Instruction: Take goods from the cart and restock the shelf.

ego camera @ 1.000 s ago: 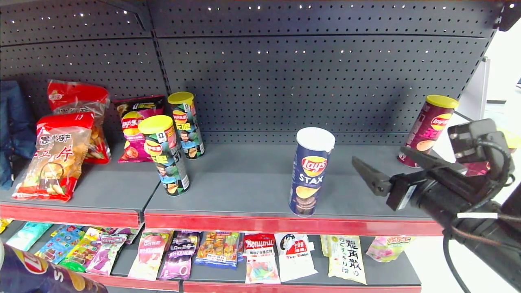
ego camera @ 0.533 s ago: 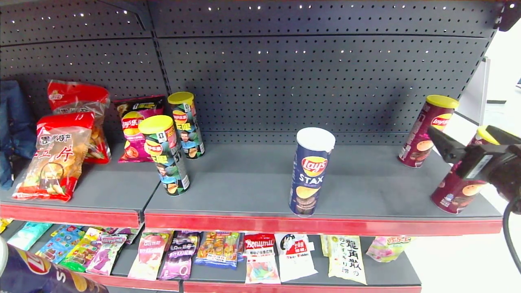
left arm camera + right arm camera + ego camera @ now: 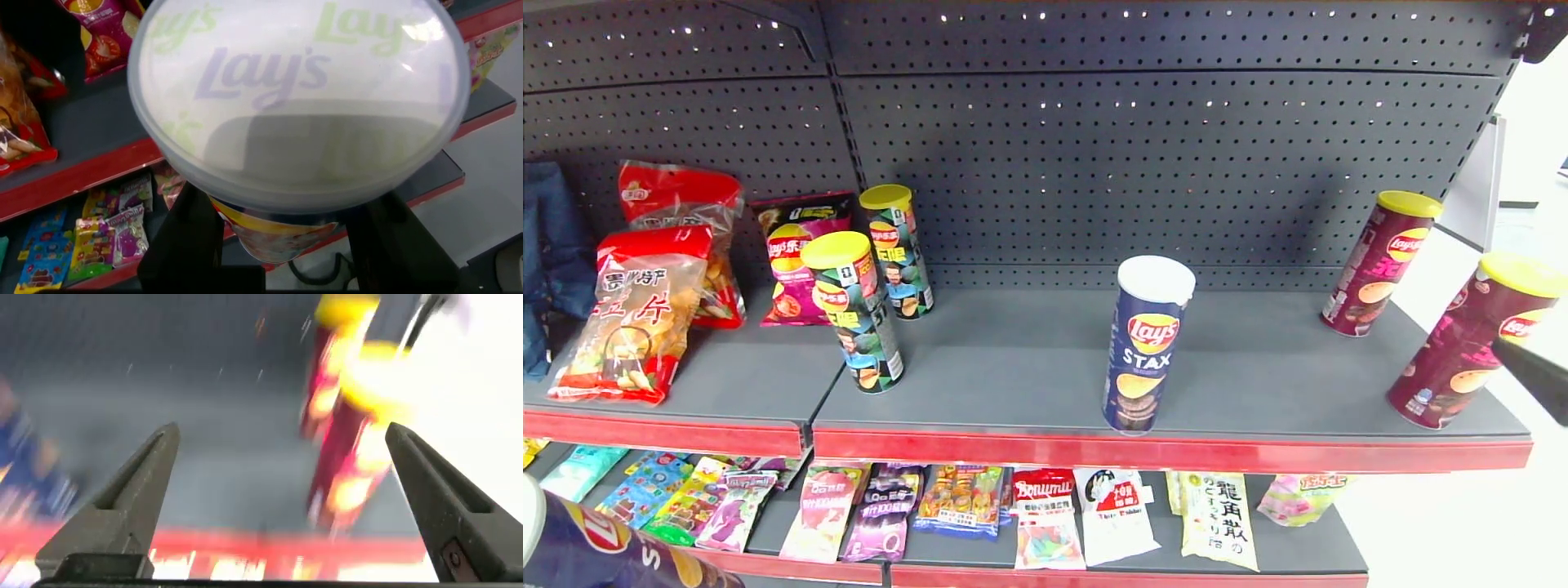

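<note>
Presently, white-lidded chip can in left claw, right claw agape.

With the middle can on the upper shelf as the dial's centre and 12 o'clock toward the back panel, the near left can stands at 9 o'clock. The far left can stands behind it at 10. The leaning bag is just left of that can. Farther out at 9, the front bag lies before the rear bag. The back right can stands at 2, and the end can at 3. At 6, packets lie on the lower shelf. At 8, the held can sits in the left gripper.
</note>
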Robot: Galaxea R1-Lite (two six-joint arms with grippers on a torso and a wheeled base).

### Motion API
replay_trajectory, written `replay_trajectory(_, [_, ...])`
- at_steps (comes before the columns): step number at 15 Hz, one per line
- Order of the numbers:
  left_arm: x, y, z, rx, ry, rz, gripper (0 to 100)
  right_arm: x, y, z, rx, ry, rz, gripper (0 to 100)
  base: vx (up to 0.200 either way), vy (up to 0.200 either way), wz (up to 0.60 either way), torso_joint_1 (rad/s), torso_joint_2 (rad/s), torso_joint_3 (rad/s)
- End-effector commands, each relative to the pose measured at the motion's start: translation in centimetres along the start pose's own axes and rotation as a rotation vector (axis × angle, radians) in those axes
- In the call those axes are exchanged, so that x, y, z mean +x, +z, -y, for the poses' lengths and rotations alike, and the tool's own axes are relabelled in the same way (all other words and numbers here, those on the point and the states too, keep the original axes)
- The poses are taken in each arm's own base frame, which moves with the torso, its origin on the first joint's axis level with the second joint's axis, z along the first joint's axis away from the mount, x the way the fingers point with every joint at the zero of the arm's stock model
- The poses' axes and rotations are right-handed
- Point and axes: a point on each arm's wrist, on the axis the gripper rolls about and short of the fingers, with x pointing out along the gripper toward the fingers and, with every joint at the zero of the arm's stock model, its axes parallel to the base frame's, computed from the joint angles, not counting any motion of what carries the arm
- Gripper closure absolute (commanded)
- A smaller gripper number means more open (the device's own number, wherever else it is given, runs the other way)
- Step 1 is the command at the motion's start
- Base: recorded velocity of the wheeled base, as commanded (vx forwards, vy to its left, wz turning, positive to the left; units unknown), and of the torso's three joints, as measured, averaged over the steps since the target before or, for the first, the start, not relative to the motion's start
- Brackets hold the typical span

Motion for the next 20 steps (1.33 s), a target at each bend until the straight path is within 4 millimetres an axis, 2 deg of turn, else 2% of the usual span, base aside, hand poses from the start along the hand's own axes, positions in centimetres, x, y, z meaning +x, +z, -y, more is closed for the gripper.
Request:
replay_trajectory(1, [0.0, 0.0, 0.0, 0.000, -0.001, 0.000, 100, -5.4, -1.8, -0.7, 0.017, 0.098, -0.004, 0, 0.000, 0.000, 0.00, 0.000, 0.00, 0.000])
replay_trajectory(3, [0.0, 0.0, 0.1, -0.002, -0.043, 0.010, 100, -8.0, -3.3, -1.4, 0.023, 0.245, -0.024, 0, 0.000, 0.000, 0.00, 0.000, 0.00, 0.000])
replay_trajectory(7, [0.0, 0.0, 0.1, -0.001, -0.057, 0.016, 100, -10.9, -6.1, -1.8, 0.014, 0.243, -0.014, 0, 0.000, 0.000, 0.00, 0.000, 0.00, 0.000])
replay_trajectory(9, [0.0, 0.0, 0.1, -0.001, -0.059, 0.017, 100, -11.5, -8.2, -2.0, -0.019, 0.141, 0.001, 0, 0.000, 0.000, 0.00, 0.000, 0.00, 0.000])
replay_trajectory(12, [0.0, 0.0, 0.1, -0.001, -0.059, 0.017, 100, -11.5, -11.6, -1.7, -0.023, -0.208, -0.052, 0, 0.000, 0.000, 0.00, 0.000, 0.00, 0.000])
replay_trajectory(13, [0.0, 0.0, 0.1, -0.001, -0.062, 0.016, 100, -11.5, -11.7, -1.4, -0.023, -0.351, -0.062, 0, 0.000, 0.000, 0.00, 0.000, 0.00, 0.000])
replay_trajectory(14, [0.0, 0.0, 0.2, -0.001, -0.067, 0.017, 100, -11.5, -11.7, -1.4, -0.017, -0.349, -0.061, 0, 0.000, 0.000, 0.00, 0.000, 0.00, 0.000])
replay_trajectory(15, [0.0, 0.0, 0.2, -0.002, -0.073, 0.017, 100, -11.5, -11.7, -1.5, -0.010, -0.315, -0.063, 0, 0.000, 0.000, 0.00, 0.000, 0.00, 0.000])
replay_trajectory(17, [0.1, 0.0, 0.2, -0.003, -0.083, 0.016, 100, -11.3, -11.6, -1.7, -0.008, -0.004, -0.059, 0, 0.000, 0.000, 0.00, 0.000, 0.00, 0.000])
replay_trajectory(20, [0.0, 0.0, 0.2, -0.003, -0.083, 0.021, 100, -11.8, -11.8, -1.4, -0.019, 0.125, 0.001, 0, 0.000, 0.000, 0.00, 0.000, 0.00, 0.000])
